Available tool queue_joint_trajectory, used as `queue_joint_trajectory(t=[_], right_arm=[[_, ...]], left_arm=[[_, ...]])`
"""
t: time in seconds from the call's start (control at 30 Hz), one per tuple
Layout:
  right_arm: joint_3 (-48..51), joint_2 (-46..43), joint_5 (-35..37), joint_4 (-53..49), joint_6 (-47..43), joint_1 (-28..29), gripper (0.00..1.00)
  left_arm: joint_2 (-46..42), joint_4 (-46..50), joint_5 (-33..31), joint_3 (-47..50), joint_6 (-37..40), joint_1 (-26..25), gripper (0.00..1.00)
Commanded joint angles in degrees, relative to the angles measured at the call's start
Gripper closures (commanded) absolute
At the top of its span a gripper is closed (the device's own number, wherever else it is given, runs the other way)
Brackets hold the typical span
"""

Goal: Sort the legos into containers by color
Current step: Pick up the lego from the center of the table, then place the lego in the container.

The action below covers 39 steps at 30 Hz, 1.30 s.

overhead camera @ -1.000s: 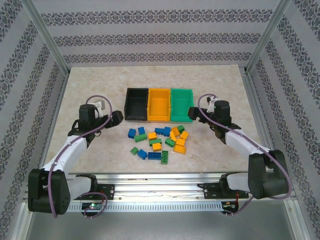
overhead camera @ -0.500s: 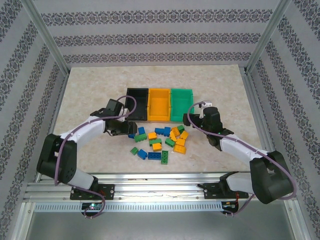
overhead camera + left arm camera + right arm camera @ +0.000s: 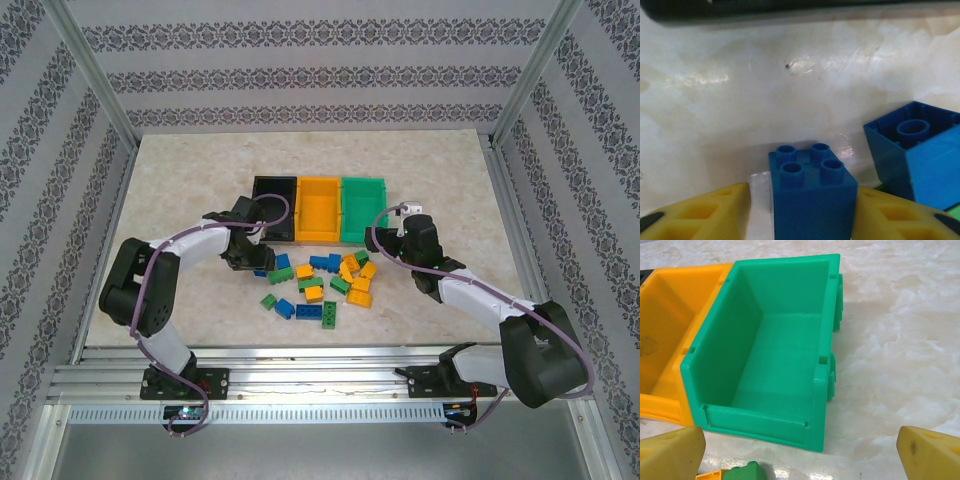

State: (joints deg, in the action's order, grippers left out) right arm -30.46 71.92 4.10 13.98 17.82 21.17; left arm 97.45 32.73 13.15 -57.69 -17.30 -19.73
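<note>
Where the marble-patterned desk [image 3: 180, 190] carries a loose heap of small studded plastic bricks in blue, green and yellow-orange [image 3: 322, 283], the left jaws are held low at the heap's left edge, just in front of the black rectangular plastic bin [image 3: 280, 190]. In the left wrist view they are seen apart, with a small blue four-stud brick [image 3: 812, 197] standing upright between the yellow fingers [image 3: 715, 210]. A strip of desk is visible between the brick and one finger, so the brick is not clamped. A second blue brick [image 3: 922, 160] is tipped over just beside it, its hollow underside turned to the camera. The right jaws are spread wide and are poised at the heap's right edge, near the front wall of the green rectangular plastic bin [image 3: 765, 425], which is set touching the orange-yellow rectangular plastic bin [image 3: 662, 340]. All three bins are lined up side by side behind the heap.
</note>
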Motion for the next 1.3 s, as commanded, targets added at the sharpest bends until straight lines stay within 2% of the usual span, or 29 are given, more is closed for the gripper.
queue_joint_trajectory(t=[0.0,0.13,0.3,0.5,0.67,0.8,0.9,1.03,1.27], right_arm=[[0.05,-0.15,1.82,1.49,-1.08,0.72,0.02],[0.05,-0.30,2.12,1.49,-1.21,0.92,0.02],[-0.12,-0.11,2.19,1.49,-1.30,1.13,0.02],[-0.40,0.53,1.88,1.53,-1.30,1.55,0.02],[-0.59,0.79,2.23,1.39,-1.99,2.01,0.02],[-0.48,0.25,2.41,0.86,-1.97,2.12,0.02],[-0.01,-1.08,1.58,-0.47,0.02,2.53,0.02],[0.80,-3.41,-0.84,-6.01,4.70,3.91,0.03],[-2.37,-6.34,-4.61,-24.36,12.31,6.46,0.09]], left_arm=[[-0.70,2.60,-1.61,-1.42,0.78,-0.93,0.57],[-5.68,2.71,-4.58,-1.61,1.14,-0.94,0.65],[-11.23,3.04,-8.94,-4.81,3.02,-0.91,0.66],[-5.93,1.70,-12.14,-13.54,7.10,-0.16,0.65],[4.26,3.12,-11.09,-23.36,8.37,0.77,0.59],[8.71,5.65,-9.95,-28.08,8.38,0.82,0.45],[7.14,5.39,-10.06,-27.10,8.92,0.82,0.39],[3.76,6.48,-9.31,-25.77,10.32,1.01,0.37],[-1.02,7.42,-4.56,-22.97,10.01,1.85,0.37]])
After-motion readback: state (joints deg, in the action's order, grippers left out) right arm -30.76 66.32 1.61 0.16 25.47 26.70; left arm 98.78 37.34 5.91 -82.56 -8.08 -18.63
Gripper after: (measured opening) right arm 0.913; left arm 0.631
